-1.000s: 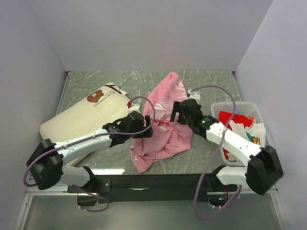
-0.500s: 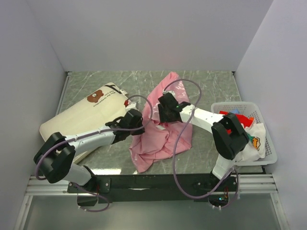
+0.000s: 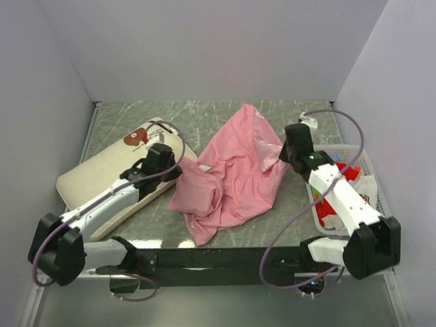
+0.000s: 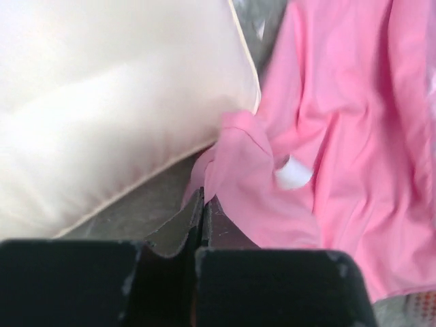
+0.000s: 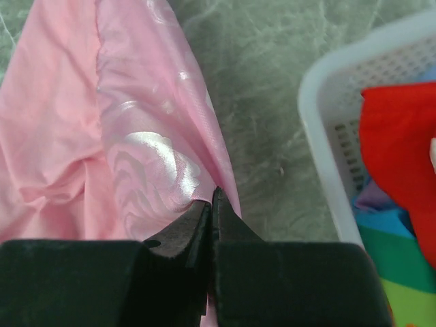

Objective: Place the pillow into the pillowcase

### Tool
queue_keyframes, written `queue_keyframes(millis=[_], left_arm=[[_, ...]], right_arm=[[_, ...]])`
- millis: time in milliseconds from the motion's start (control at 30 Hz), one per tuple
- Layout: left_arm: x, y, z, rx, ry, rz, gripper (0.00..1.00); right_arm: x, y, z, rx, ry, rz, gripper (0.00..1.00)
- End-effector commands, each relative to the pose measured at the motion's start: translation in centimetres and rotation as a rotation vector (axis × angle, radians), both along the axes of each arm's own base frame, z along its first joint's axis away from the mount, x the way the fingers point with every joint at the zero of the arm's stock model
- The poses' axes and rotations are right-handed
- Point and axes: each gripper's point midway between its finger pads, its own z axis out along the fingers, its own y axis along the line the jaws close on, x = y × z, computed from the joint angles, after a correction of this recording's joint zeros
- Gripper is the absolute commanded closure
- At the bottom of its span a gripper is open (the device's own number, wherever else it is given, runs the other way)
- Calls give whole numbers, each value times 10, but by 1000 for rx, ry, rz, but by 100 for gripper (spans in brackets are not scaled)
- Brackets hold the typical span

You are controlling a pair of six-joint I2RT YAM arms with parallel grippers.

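Now left pincer (image 4: 203,204) and right pincer (image 5: 212,197) each pinch the pillowcase (image 3: 238,170); the basket (image 5: 319,150) holds red cloth (image 5: 402,136).

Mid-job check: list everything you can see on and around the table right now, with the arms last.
pillow: one, cream with a brown bear patch, left side of the table
pillowcase: one, pink and slightly shiny, crumpled in the middle, its left edge against the pillow
basket: one, white perforated plastic, right edge of the table
red cloth: one, red, inside the basket
printed cloth: one, white with colourful print, in the basket's near part
table: one, grey-green marbled top
left gripper: one, black, shut on the pillowcase's left edge beside the pillow
right gripper: one, black, shut on the pillowcase's right edge near the basket
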Motion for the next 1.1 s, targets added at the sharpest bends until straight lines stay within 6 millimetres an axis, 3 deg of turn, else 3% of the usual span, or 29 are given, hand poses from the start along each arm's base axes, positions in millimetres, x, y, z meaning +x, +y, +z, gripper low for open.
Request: queue_keyframes(millis=[0,233,333,467,533,667,700,833,933,967,1067], left_arm=[[6,20,37,-66,-61,81,99],[15,62,77,-70,-121,198,97],[18,72,81,-73,-124,208,96],[21,62,81,-91,-123,133,92],[25,55,81,-92,-124,89,95],[30,42,92,-132,-135,39,99],[30,36,96,-150,-145,5,99],[25,27,88,-127,-111,-79,95],[19,19,78,-125,-83,-151,94],[18,16,76,-126,-76,-166,93],[16,13,66,-100,-46,-181,99]], right_arm=[[-20,-15,-12,43,-4,-54,97],[-39,-24,-24,55,8,-72,96],[-41,-28,-26,50,11,-90,96],[-41,-36,-21,91,-12,-108,93],[-33,-29,-8,112,-39,-77,89],[-4,-14,14,168,-73,-30,95],[13,-12,23,183,-74,-26,100],[53,-9,43,175,-76,-35,100],[78,-24,52,139,-94,-94,100],[88,-29,65,140,-114,-111,100],[99,-44,58,150,-71,-143,100]])
